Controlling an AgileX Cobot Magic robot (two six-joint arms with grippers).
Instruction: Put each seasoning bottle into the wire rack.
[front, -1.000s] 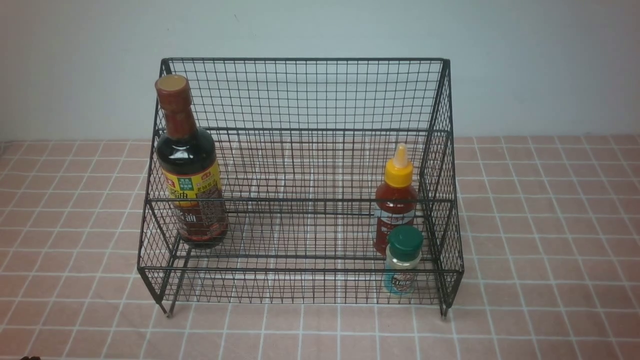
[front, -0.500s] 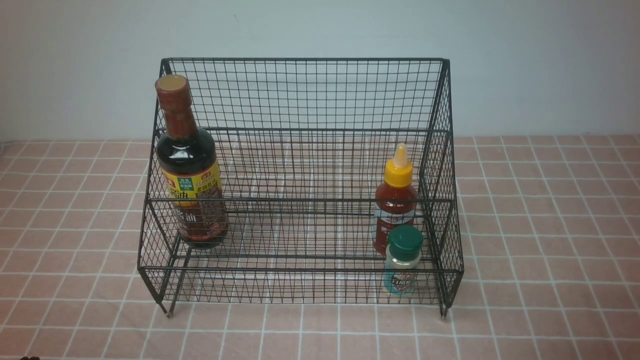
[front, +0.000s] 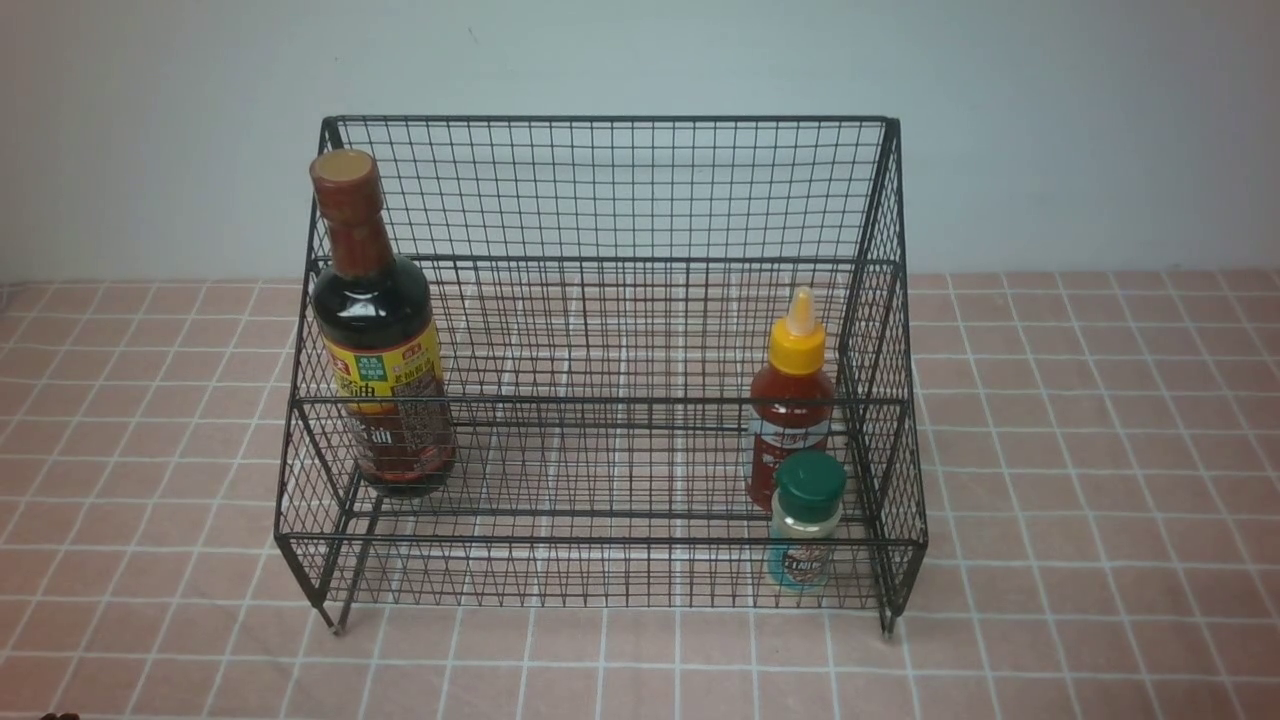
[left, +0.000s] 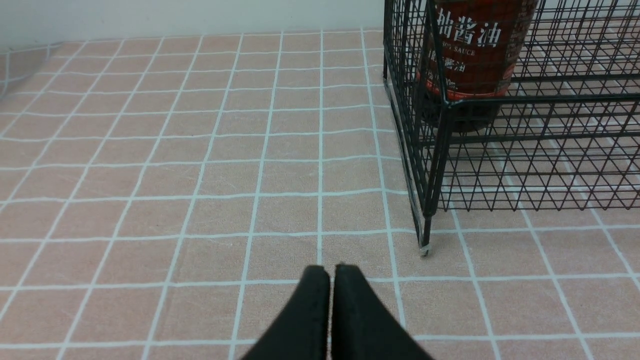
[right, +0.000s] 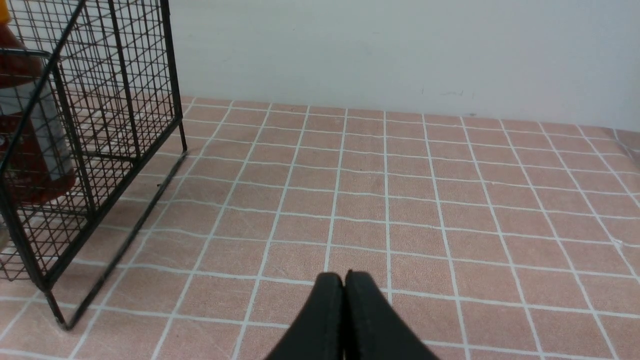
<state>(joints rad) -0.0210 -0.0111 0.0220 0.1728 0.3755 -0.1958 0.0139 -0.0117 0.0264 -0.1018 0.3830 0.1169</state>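
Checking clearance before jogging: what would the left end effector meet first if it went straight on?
Probably the tabletop: the shut left end effector points down towards the bare tiled tabletop, wire rack off to one side.

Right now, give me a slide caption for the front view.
Black wire rack on pink tiles holding the soy-sauce bottle, red sauce bottle and green-capped shaker.

The scene is viewed from the front, slightly above, facing the pale wall, with the whole black wire-mesh rack (front: 600, 360) taken in. From the left wrist, the pink tiled tablecloth (left: 200, 150) is seen low and close, facing the rack's left front corner (left: 430, 150). From the right wrist, the rack's right side (right: 90, 125) is caught. The rack and cloth are shared by all three views.
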